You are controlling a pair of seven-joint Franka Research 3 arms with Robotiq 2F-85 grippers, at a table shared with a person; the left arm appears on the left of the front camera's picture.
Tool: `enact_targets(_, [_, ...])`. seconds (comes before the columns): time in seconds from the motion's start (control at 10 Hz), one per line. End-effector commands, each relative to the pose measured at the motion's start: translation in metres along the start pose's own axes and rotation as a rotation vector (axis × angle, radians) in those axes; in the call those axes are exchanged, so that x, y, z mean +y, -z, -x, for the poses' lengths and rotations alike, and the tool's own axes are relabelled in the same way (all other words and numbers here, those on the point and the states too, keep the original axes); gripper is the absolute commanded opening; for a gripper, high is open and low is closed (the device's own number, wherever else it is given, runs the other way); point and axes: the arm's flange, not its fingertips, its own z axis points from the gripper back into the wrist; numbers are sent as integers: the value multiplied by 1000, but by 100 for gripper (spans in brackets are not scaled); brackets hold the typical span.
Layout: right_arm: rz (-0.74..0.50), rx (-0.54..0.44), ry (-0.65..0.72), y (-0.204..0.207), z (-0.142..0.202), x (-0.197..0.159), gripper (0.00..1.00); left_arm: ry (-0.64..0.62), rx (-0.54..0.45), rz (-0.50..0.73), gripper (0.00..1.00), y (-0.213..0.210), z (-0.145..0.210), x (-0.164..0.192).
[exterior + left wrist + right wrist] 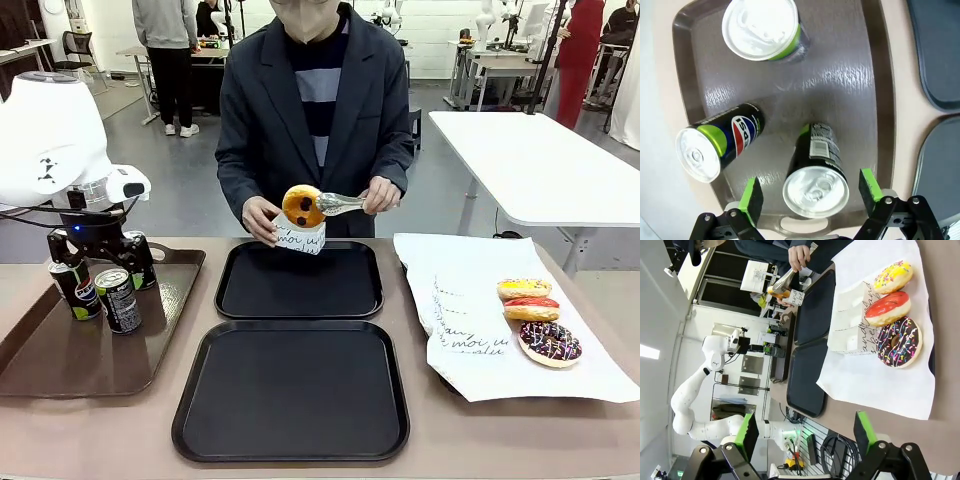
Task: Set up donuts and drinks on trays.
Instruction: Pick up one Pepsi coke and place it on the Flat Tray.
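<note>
- Reading from the left, we find the left hand (96, 250) above three upright Pepsi cans (118, 298) on the brown tray (60, 365). In its wrist view the green pads (752, 196) stand wide apart on either side of the nearest can (815, 192), clamping nothing.
- Two black trays (298, 285) lie one behind the other in the middle of the desk (90, 435).
- Above the far tray we see the person's tongs (340, 204) holding a yellow-glazed donut (302, 205) at a white sleeve (300, 240).
- Three donuts (531, 308), yellow, red and chocolate, lie on white paper (470, 370) at the right.
- The right hand (807, 435), seen from its wrist, has its fingers apart and holds nothing.
</note>
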Motion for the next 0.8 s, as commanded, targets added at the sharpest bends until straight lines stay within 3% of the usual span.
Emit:
enact_targets(0.0, [-23, -16, -16, -1, -3, 0, 100, -52, -4, 39, 100, 6, -7, 4])
enact_targets(0.3, [-23, -16, -16, -1, -3, 0, 100, -37, 66, 103, 97, 7, -6, 5])
enact_targets(0.7, [-23, -16, -16, -1, -3, 0, 100, -42, 80, 127, 65, 3, -5, 4])
